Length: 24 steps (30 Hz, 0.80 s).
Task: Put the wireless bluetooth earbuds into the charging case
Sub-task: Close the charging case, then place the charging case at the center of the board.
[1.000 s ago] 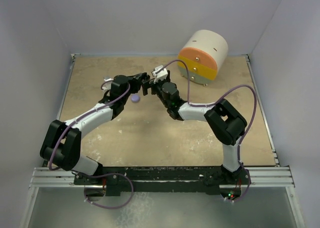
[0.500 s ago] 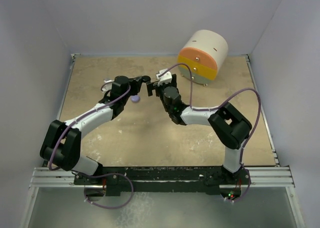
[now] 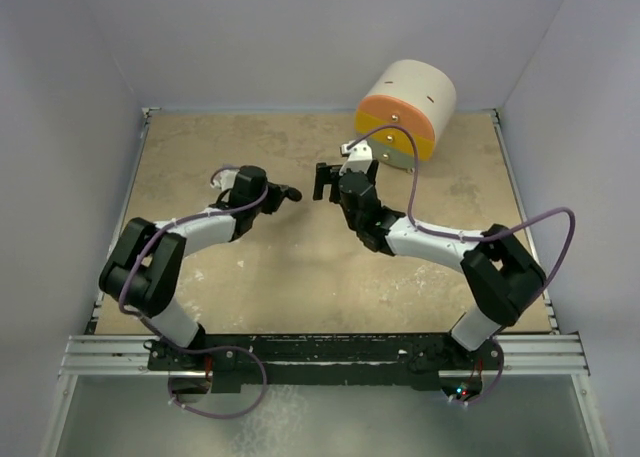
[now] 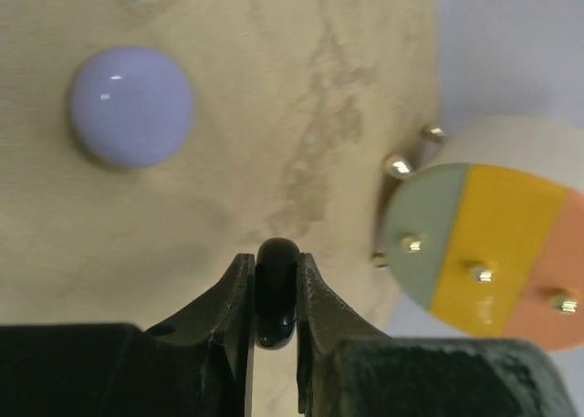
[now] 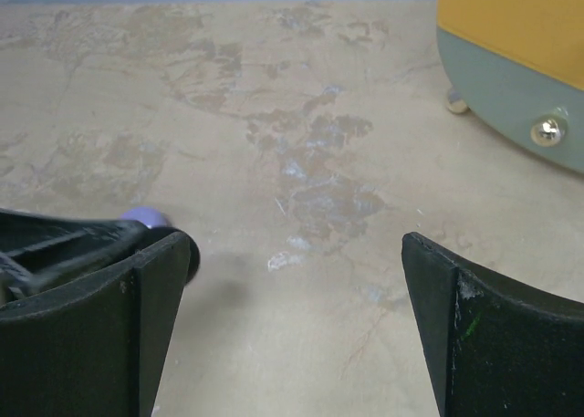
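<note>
Pinching a black earbud [image 4: 276, 298], left hand [image 4: 274, 260] faces spread right hand [image 5: 292, 285], gap between.

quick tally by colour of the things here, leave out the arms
lavender: 1, the round puck
black: 1, the small glossy piece pinched in the left gripper
cream with an orange, yellow and green face: 1, the drum
total: 3
</note>
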Each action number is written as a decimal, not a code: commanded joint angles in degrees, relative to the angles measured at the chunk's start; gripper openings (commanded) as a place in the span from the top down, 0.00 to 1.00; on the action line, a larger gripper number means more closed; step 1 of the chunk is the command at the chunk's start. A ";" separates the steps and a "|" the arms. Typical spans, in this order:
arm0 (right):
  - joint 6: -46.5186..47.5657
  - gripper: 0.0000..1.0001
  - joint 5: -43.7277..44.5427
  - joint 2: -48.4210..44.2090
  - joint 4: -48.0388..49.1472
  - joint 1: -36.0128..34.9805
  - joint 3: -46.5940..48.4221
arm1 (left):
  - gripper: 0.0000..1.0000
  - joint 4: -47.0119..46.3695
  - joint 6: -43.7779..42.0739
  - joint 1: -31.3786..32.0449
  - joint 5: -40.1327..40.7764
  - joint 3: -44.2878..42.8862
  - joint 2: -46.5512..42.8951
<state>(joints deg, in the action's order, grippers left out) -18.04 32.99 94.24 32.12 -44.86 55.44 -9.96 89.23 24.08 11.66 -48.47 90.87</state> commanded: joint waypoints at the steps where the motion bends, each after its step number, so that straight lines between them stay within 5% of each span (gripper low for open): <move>1: -4.24 0.00 -0.58 -6.11 -3.66 0.69 -1.09 | 1.00 -8.29 -10.17 0.17 -5.93 1.39 5.69; 13: -3.58 0.00 -4.99 -10.84 -3.29 3.78 -5.50 | 1.00 -4.00 -24.86 2.38 -9.49 -14.07 18.87; 17: -3.24 0.00 -7.58 -12.01 -2.74 4.85 -5.97 | 0.56 2.12 -28.92 2.55 -11.39 -19.75 22.21; 24: -5.78 0.00 -17.67 -13.44 -2.02 12.09 -7.78 | 0.41 13.93 -35.29 1.05 1.30 -21.94 10.74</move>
<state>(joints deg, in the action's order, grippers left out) -21.26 22.00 83.53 27.81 -37.34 48.56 -3.22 59.83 26.39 4.67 -67.55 111.68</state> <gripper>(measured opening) 0.995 0.574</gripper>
